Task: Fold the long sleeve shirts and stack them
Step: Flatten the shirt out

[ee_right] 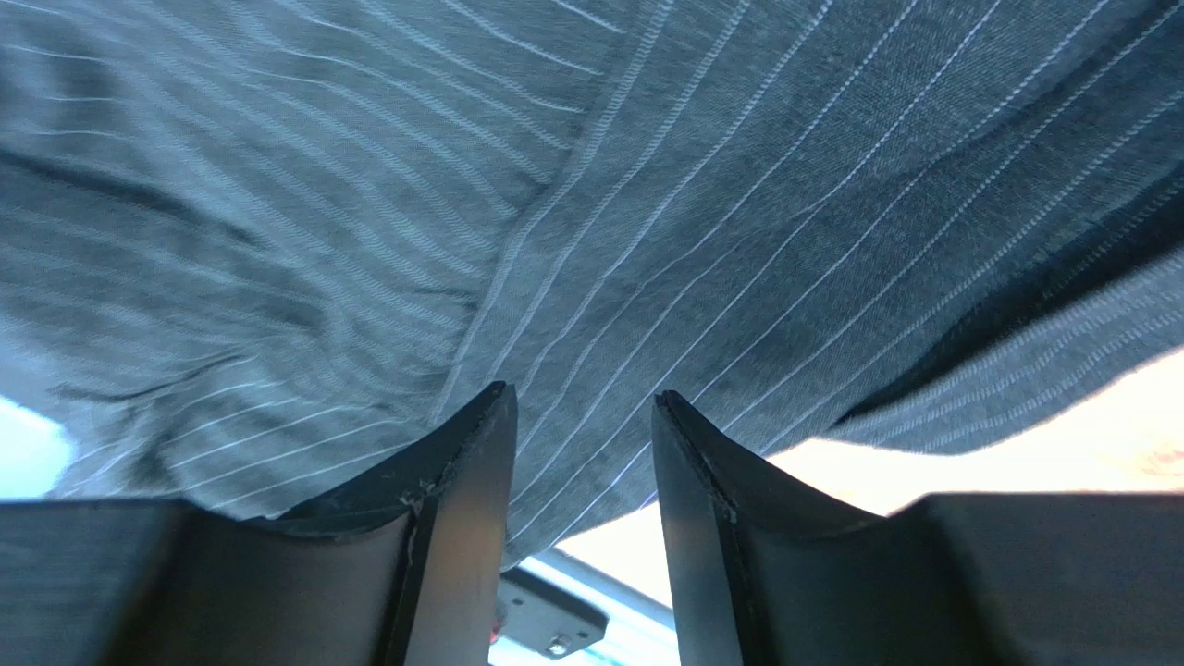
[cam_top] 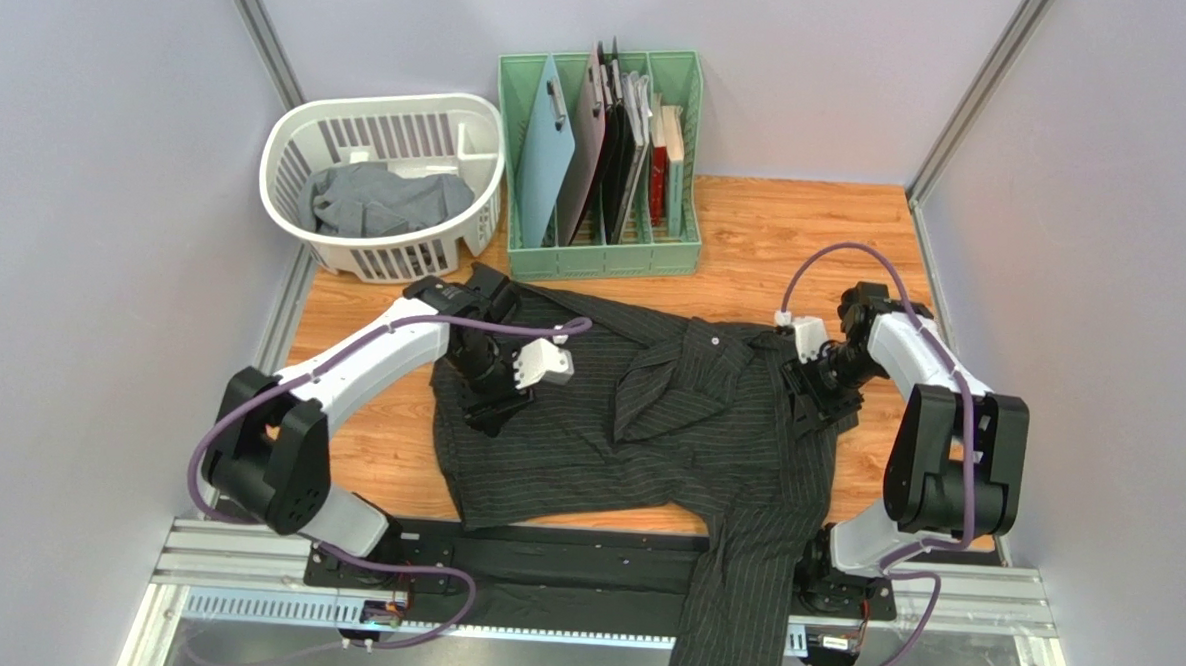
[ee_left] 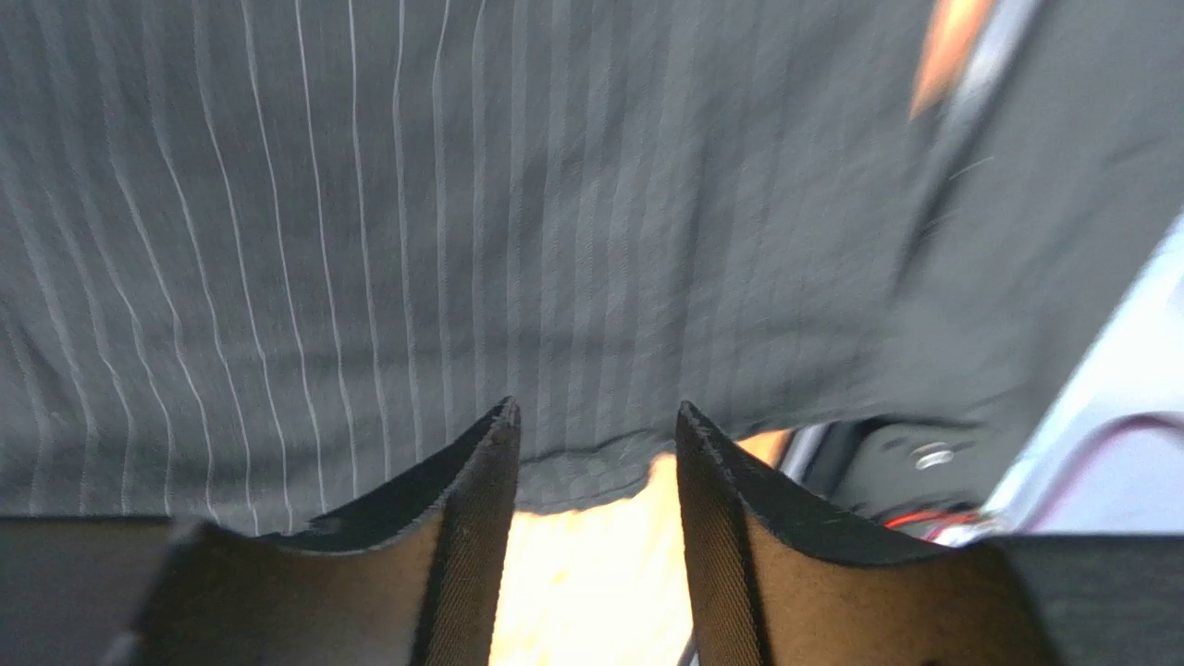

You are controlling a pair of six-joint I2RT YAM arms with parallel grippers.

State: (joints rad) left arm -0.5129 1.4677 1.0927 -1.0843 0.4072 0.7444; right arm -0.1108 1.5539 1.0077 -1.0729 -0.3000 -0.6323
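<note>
Shirt: we see the soft black pinstriped cloth shirt [cam_top: 625,425] spread rumpled across the wooden table [cam_top: 799,230].
Basket: the white slotted plastic basket [cam_top: 284,140] holds a crumpled grey shirt [cam_top: 387,201].
Left gripper [ee_left: 595,416]: fingers apart, gripping nothing.
Right gripper [ee_right: 584,403]: likewise.

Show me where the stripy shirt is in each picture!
Top: the shirt lies spread mid-table between the arms, with one sleeve trailing over the near edge.
Left wrist: the shirt fills the top; its edge ends just past the left fingers.
Right wrist: the shirt fills nearly everything above the right fingers.
Shared landmark: the orange table, peeking out under the shirt's edge.
</note>
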